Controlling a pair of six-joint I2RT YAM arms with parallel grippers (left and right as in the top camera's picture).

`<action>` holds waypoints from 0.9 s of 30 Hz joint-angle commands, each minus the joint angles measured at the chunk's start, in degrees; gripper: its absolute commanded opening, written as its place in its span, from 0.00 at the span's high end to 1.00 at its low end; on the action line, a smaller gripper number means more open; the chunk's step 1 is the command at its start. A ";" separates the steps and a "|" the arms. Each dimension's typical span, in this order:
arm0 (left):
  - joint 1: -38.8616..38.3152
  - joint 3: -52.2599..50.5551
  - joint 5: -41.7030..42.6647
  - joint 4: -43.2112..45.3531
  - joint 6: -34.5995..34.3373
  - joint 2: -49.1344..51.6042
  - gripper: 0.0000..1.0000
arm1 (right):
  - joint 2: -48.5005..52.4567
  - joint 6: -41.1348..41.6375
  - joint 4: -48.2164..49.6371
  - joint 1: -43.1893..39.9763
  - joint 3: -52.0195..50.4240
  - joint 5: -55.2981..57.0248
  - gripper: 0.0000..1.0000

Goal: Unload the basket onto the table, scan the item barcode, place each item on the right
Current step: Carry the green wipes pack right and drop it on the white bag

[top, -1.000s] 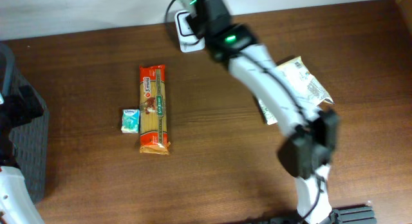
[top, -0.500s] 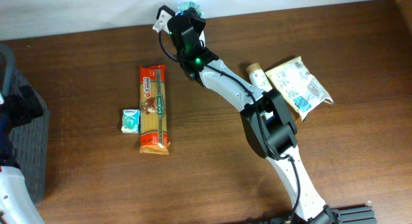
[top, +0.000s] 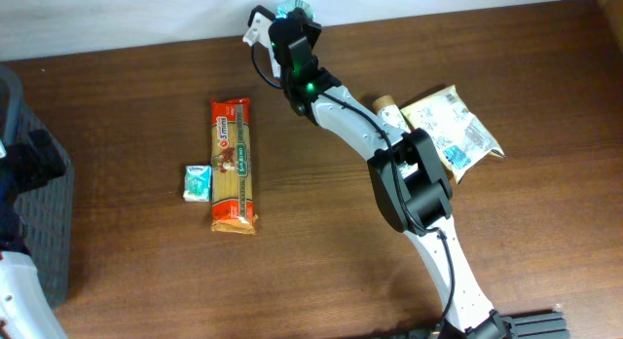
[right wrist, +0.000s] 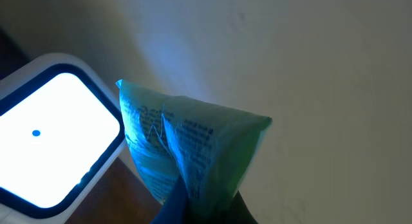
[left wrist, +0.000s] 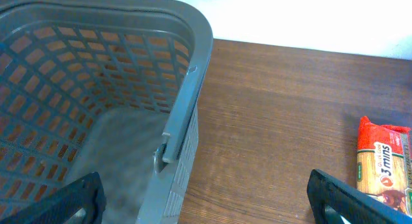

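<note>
Packet [right wrist: 187, 147], teal crinkled plastic, pinched in right fingers [right wrist: 222, 210], just right of glowing white scanner [right wrist: 51, 147]; left fingers [left wrist: 347, 198] wide, empty.

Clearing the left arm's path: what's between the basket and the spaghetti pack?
Overhead view: only a small teal packet, beside the spaghetti pack; otherwise bare table out to the basket.
</note>
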 commanded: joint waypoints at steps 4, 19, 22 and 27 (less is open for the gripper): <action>0.24 0.68 0.17 0.28 0.68 -0.33 0.01 | 0.48 -0.20 1.01 1.14 0.46 -0.04 0.96; 0.24 0.68 0.17 0.28 0.68 -0.33 0.01 | -21.35 36.00 -32.09 2.34 0.48 -11.85 0.96; 0.24 0.68 0.17 0.28 0.68 -0.33 0.01 | -28.02 48.72 -43.08 1.20 0.48 -18.91 0.96; 0.24 0.68 0.20 0.28 0.68 -0.33 0.01 | -37.31 66.69 -64.67 -4.90 0.48 -26.32 0.96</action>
